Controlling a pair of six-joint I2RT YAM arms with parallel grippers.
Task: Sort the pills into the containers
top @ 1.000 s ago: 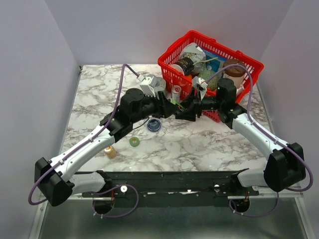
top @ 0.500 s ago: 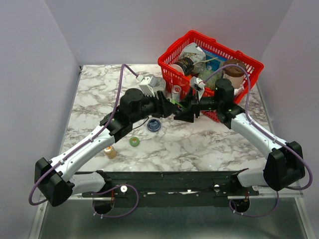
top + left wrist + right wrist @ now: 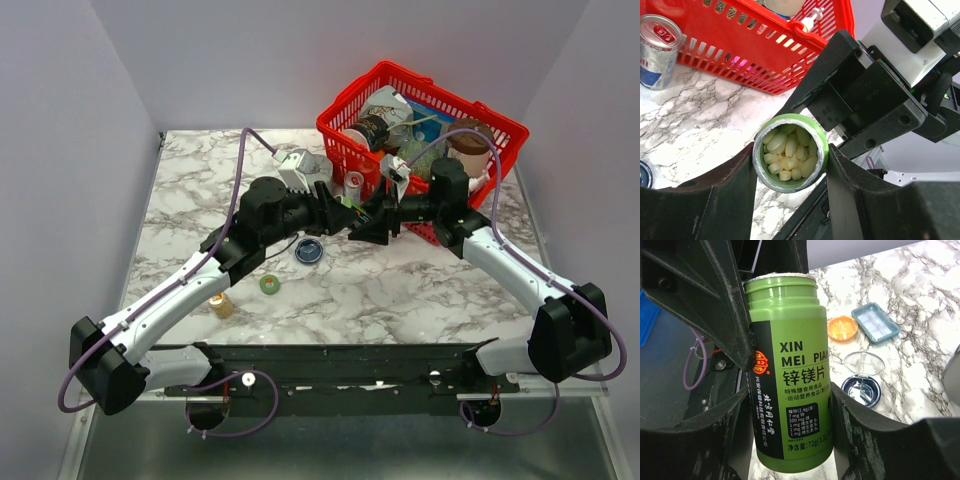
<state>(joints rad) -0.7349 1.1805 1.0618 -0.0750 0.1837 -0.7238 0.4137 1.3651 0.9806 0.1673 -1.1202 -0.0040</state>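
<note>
An open green pill bottle [image 3: 790, 365], full of pale yellow pills [image 3: 789, 152], hangs above the table between both grippers. My left gripper [image 3: 791, 157] is shut on it near the mouth. My right gripper [image 3: 790, 405] is closed around its lower body. In the top view the two grippers [image 3: 338, 213] [image 3: 372, 222] meet just left of the basket. The orange dish [image 3: 842, 328] and the dark blue dish [image 3: 861, 390], with its clear lid [image 3: 864, 362] flipped open, lie on the marble below. The blue dish also shows in the top view [image 3: 308, 251].
A red wire basket [image 3: 425, 125] of items stands at the back right, with a drink can [image 3: 657, 50] in front of it. A teal rectangular case [image 3: 875, 322] lies by the orange dish. A green cap [image 3: 269, 284] and a small amber object [image 3: 221, 305] lie front left.
My right gripper has barely moved at the bottle held by the left gripper and now stands around its lower body. The left arm has barely moved.
</note>
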